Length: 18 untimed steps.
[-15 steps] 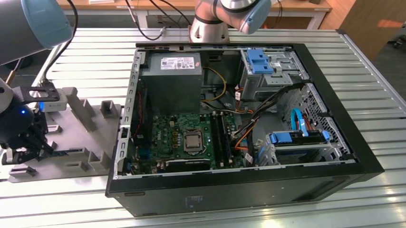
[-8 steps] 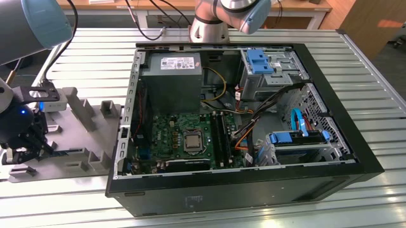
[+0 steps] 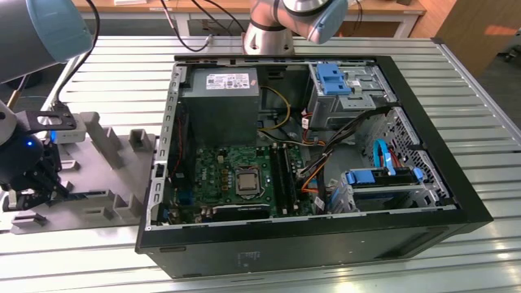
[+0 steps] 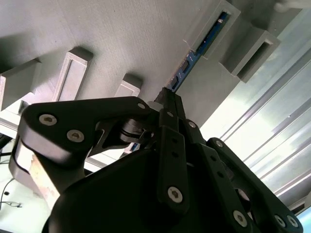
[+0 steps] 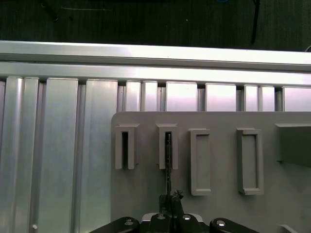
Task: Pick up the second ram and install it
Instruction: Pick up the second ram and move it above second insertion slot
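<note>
Pinching the second ram (image 5: 168,167) in its narrow tray (image 5: 223,145) slot, your gripper (image 5: 171,196) points straight down at the exterior view's lower left, upright blocks (image 5: 193,160) close beside.

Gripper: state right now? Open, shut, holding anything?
Gripper: closed on the second ram, which stands on edge in a slot of the grey tray.

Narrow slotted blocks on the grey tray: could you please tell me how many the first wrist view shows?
2. An empty block, and beside it a block holding the second ram, which the gripper grips. More may be hidden.
</note>
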Tool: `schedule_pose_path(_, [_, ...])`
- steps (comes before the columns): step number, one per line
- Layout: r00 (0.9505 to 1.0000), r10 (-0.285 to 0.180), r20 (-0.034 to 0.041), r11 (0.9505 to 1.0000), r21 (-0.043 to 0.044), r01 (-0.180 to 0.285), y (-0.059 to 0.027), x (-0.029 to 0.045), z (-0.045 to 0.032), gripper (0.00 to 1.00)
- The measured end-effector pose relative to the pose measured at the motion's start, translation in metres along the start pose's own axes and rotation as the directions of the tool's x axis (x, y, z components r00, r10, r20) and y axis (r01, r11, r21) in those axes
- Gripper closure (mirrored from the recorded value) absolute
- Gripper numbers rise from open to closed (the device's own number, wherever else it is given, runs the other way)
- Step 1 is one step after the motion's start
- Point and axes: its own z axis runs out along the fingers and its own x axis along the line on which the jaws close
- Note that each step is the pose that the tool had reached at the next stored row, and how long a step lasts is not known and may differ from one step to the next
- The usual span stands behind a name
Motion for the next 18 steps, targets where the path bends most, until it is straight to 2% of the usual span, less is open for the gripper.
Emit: schedule_pose_path(18, [1.0,0.0,-0.0004,1.0,-0.0005,0.0,0.0001,0.0,-0.0033,0.89])
